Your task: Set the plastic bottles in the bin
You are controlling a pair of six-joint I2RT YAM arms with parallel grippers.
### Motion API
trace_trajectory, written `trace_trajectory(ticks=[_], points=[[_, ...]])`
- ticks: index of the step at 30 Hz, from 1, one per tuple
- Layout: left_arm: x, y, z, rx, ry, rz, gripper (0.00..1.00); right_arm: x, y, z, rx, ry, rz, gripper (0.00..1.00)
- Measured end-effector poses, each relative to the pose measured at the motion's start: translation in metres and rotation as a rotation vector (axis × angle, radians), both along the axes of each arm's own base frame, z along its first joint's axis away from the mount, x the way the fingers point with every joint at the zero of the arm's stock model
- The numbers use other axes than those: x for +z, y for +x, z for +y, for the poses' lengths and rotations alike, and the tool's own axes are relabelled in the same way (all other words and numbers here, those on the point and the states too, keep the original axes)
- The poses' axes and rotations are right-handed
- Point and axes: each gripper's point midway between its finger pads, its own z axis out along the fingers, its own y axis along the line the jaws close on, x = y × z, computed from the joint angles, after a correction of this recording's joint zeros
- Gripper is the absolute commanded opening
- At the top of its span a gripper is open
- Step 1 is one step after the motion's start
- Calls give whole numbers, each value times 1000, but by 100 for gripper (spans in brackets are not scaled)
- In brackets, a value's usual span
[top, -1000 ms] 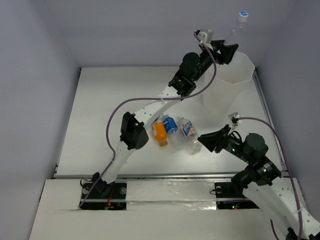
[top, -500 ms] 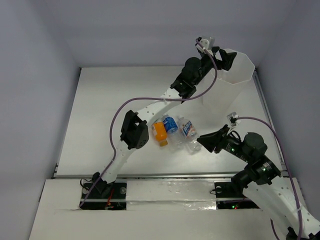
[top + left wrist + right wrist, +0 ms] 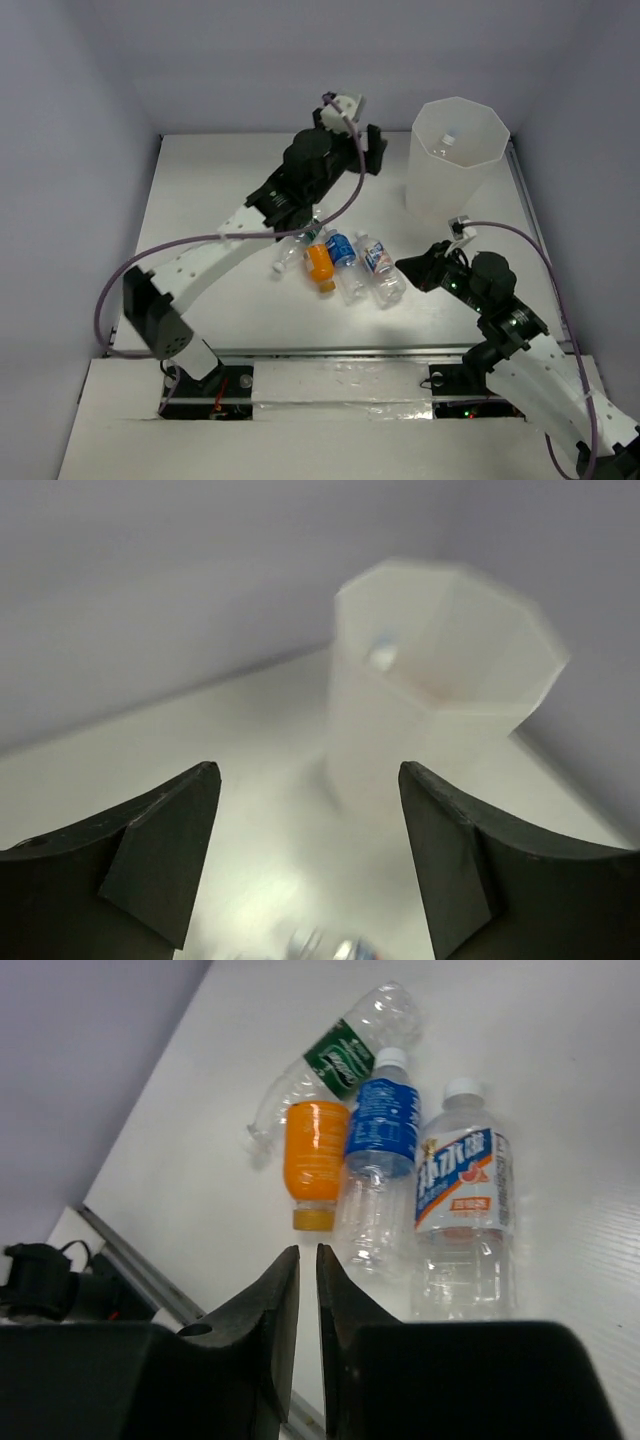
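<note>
The bin (image 3: 458,165) stands at the back right, with one bottle's cap (image 3: 450,135) showing inside it. In the left wrist view the bin (image 3: 440,690) is blurred and holds that bottle (image 3: 382,656). My left gripper (image 3: 372,152) is open and empty, left of the bin and above the table (image 3: 308,772). Lying together mid-table are a green-label bottle (image 3: 294,251), an orange bottle (image 3: 320,264), a blue-label bottle (image 3: 343,250) and a white-red-label bottle (image 3: 378,262). My right gripper (image 3: 408,268) is shut and empty just right of them (image 3: 305,1252).
The right wrist view shows the green-label (image 3: 345,1050), orange (image 3: 315,1155), blue-label (image 3: 385,1125) and white-red-label (image 3: 460,1185) bottles side by side. The table's near edge rail (image 3: 150,1280) runs close by. Grey walls enclose the table on three sides.
The left gripper held a bottle above the bin, let it drop inside, then swung back left away from the bin. The right arm shifted only slightly.
</note>
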Motion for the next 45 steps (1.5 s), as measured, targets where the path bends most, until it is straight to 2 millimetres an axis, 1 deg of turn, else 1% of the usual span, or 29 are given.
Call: trace_trajectory(ticks=[1,2,3,4,5,6,7,8,10,12,14,17,19,21,24,30,34,37,40,45], points=[[-17,-6,17,34,32,37,68,-4,5,0,-14,-10,10,23],[-39,-11,36,75,68,82,68,-11,10,0,-30,-27,28,30],[-62,-15,53,112,104,131,69,-18,16,-1,-47,-46,48,42],[-91,-18,69,150,144,186,70,-25,20,-1,-62,-67,66,65],[-119,-22,85,182,185,243,70,-33,25,-2,-81,-88,88,74],[-150,-27,102,215,231,310,71,-42,30,-4,-98,-120,109,80],[-173,-29,115,242,263,362,72,-49,35,-6,-116,-147,126,89],[-203,-35,133,278,308,434,72,-54,40,-7,-134,-169,141,92],[-239,-43,161,349,363,529,74,-61,50,-10,-170,-207,166,94],[-258,-53,179,404,391,581,76,-66,62,-9,-193,-245,188,95],[-265,-60,187,434,385,601,77,-71,74,-7,-207,-282,211,96],[-265,-63,191,463,351,606,79,-80,88,-2,-209,-326,240,98],[-265,-61,191,474,333,602,84,-88,92,1,-201,-351,261,98],[-264,-57,191,492,322,592,89,-97,94,2,-195,-373,281,98],[-269,-50,190,508,323,586,90,-108,94,4,-181,-394,309,98],[-294,-32,182,491,359,624,90,-126,94,9,-143,-425,359,98],[-303,-22,173,462,364,630,90,-136,90,11,-118,-442,394,99],[-306,-14,170,453,360,623,90,-139,93,13,-114,-456,417,99],[-308,-6,166,443,354,615,90,-142,97,15,-116,-470,433,96],[-318,10,164,427,357,621,90,-151,103,12,-141,-505,460,88]])
